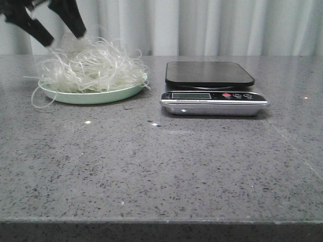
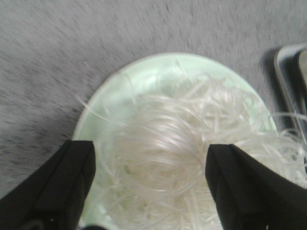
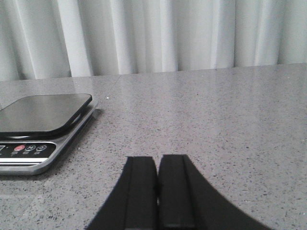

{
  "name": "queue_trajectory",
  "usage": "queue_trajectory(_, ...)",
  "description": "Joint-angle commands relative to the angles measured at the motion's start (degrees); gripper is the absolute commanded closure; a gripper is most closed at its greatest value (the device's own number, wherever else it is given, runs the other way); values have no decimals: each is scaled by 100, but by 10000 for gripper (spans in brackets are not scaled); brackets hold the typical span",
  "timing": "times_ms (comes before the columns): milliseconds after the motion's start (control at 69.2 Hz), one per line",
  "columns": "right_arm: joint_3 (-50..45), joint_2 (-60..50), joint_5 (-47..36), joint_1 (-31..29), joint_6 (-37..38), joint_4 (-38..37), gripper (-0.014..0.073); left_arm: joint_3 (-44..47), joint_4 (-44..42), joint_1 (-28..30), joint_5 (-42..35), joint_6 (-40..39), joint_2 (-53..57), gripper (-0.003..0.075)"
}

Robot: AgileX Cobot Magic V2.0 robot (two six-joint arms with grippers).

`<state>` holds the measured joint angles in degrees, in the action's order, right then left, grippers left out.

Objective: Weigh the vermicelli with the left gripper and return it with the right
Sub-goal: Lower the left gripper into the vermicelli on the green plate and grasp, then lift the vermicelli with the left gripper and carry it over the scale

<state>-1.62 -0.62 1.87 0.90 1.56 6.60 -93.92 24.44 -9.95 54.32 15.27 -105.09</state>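
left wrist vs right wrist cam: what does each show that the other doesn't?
Only the left wrist view shows the vermicelli heaped on the pale green plate, with the left gripper open above it, one finger on either side. Only the right wrist view shows the right gripper shut and empty, and the white curtain. Both show the grey table and part of the scale.
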Motion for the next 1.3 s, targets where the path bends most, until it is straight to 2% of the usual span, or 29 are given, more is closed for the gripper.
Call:
queue_trajectory(0,47,-85,-457,-29,-2,2,443,-217,219,-166,-49,16,151,184)
queue_trajectory(260,47,-85,-457,-29,-2,2,443,-217,164,-235,-7,16,47,187)
queue_trajectory(390,47,-85,-457,-29,-2,2,443,-217,149,-235,190,16,-31,239)
queue_trajectory(535,47,-85,-457,-29,-2,2,443,-217,149,-235,327,16,-98,393)
queue_trajectory(665,47,-85,-457,-29,-2,2,443,-217,143,-235,305,16,-110,597)
queue_trajectory(709,47,-85,-457,-29,-2,2,443,-217,143,-235,296,16,-110,575)
queue_trajectory(969,47,-85,-457,-29,-2,2,443,-430,120,-235,272,16,-88,578)
queue_trajectory(1287,47,-85,-457,-29,-2,2,443,-1693,170,-235,769,16,81,582)
